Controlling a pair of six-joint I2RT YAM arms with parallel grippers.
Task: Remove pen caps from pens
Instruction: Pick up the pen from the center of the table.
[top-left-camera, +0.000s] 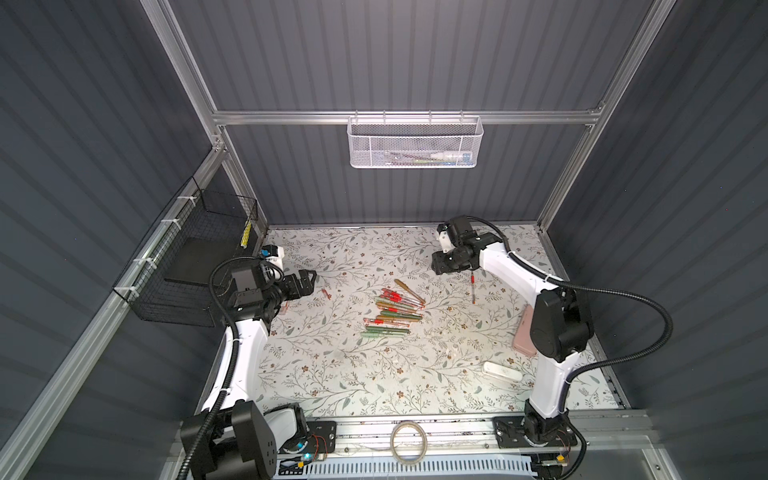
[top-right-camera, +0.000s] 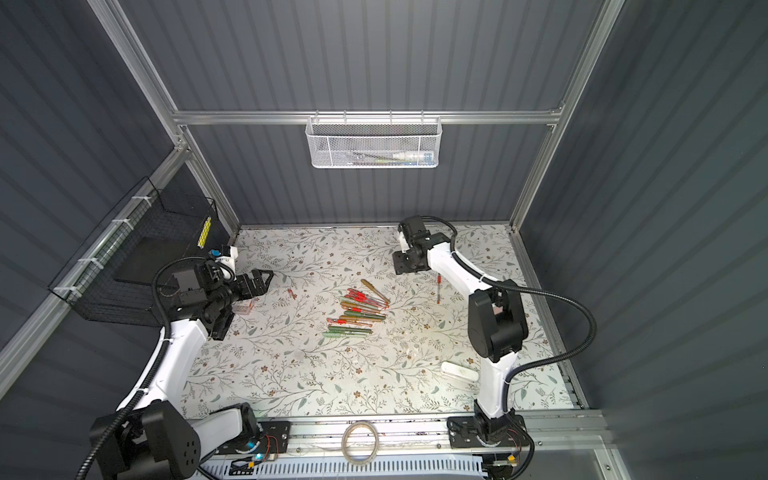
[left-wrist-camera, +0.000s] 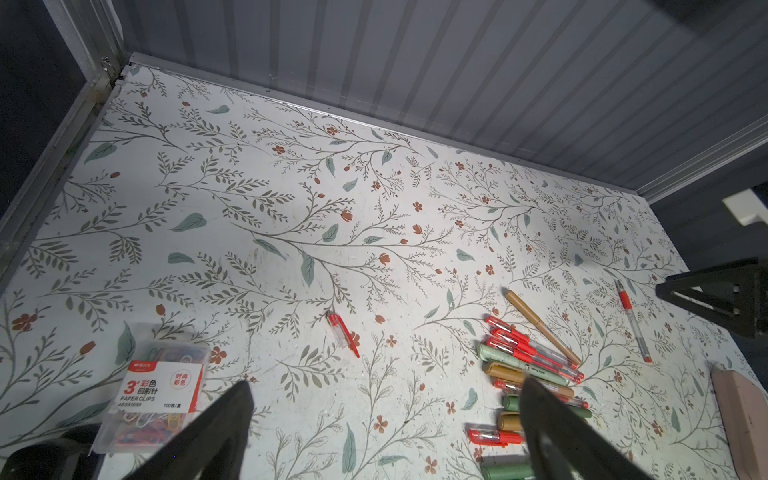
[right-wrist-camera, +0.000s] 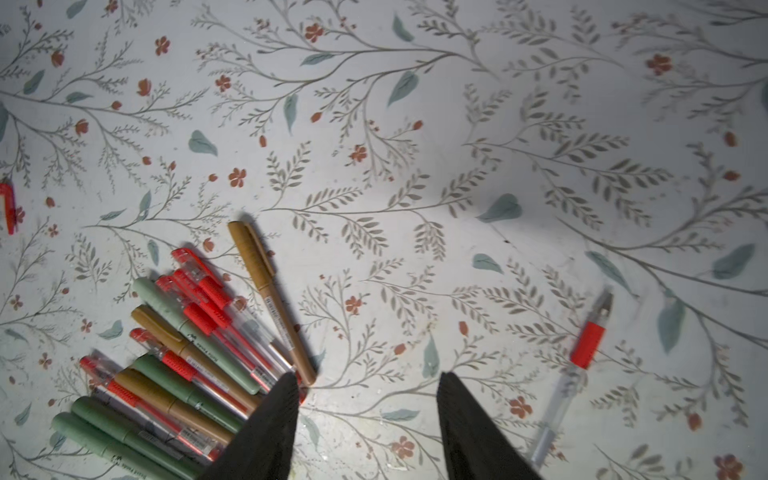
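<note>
in both top views the floral tabletop (top-left-camera: 324, 374) is lit brightly from above, while the ribbed walls (top-left-camera: 374, 62) are left dim. in the right wrist view the lone red-gripped pen (right-wrist-camera: 588, 345) is smeared by blur, and short shadows are cast beside the piled pens (right-wrist-camera: 178, 357).

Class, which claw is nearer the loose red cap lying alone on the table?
Left. The left claw hovers close beside the cap; the right claw sits far off, past the pen pile.
</note>
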